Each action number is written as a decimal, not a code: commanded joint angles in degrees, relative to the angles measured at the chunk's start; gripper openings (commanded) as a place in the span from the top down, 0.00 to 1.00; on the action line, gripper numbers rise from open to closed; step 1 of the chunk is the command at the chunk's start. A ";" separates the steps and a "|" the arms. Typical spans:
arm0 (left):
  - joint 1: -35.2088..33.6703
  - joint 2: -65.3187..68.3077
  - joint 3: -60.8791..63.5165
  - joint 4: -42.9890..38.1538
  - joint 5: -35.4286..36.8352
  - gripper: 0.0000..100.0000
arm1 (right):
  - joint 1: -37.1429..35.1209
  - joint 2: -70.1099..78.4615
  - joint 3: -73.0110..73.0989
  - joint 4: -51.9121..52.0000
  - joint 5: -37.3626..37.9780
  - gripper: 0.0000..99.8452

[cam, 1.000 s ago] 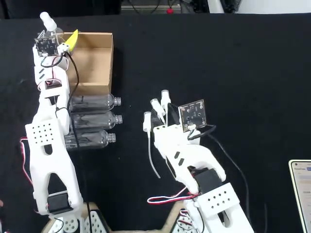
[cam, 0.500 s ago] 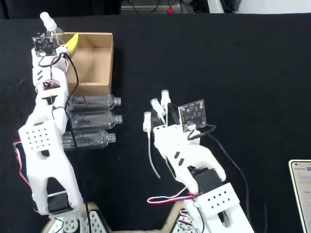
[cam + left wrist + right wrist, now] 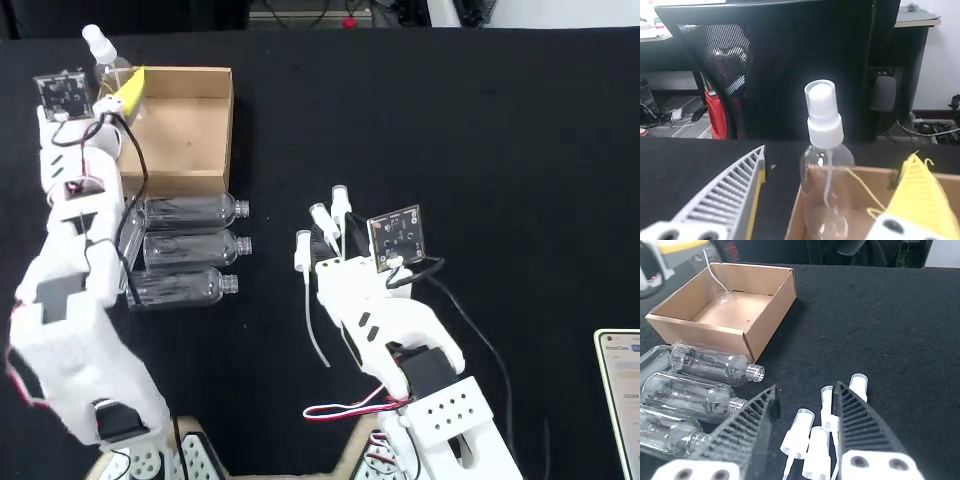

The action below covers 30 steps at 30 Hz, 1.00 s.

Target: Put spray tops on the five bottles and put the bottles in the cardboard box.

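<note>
Left wrist view, capped bottle [image 3: 824, 167] upright in cardboard box [image 3: 870, 187] corner, ungripped, just beyond left gripper [image 3: 838, 152], fingers spread apart

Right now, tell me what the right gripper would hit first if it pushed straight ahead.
Most likely the loose white plastic spray tops on the black table: the open right gripper points at them, the nearest between its fingers, though depth is unclear.

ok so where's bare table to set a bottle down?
Free: the wide table right of the box and beyond the spray tops, and most of the box floor. Crowded: four bottles lie beside the box's near wall, leaving just a strip between them and the spray tops.
</note>
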 commanded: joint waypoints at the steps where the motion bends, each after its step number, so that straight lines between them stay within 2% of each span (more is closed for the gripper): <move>1: -0.92 -14.07 10.33 0.26 -0.18 0.60 | -0.26 -1.01 -0.40 -1.76 -0.09 0.83; 8: -3.12 -28.04 25.54 0.26 -0.53 0.60 | -0.18 -0.75 -0.31 -1.49 -0.09 0.83; 13: -6.73 -36.84 34.95 2.81 -6.42 0.60 | -0.18 -0.66 -0.22 -1.41 -0.09 0.83; 16: -9.01 -42.11 37.93 11.78 -6.68 0.60 | -0.18 -1.01 0.57 -1.76 -0.09 0.83; 21: -10.51 -54.51 40.75 32.88 -5.63 0.60 | -0.18 -1.01 0.75 -1.85 -0.09 0.83; 27: -11.82 -67.08 36.44 58.02 2.99 0.61 | -0.18 -1.01 0.84 -1.85 -0.09 0.83; 30: -9.54 -70.07 35.12 65.23 9.23 0.68 | -0.18 -1.01 0.84 -1.85 -0.09 0.83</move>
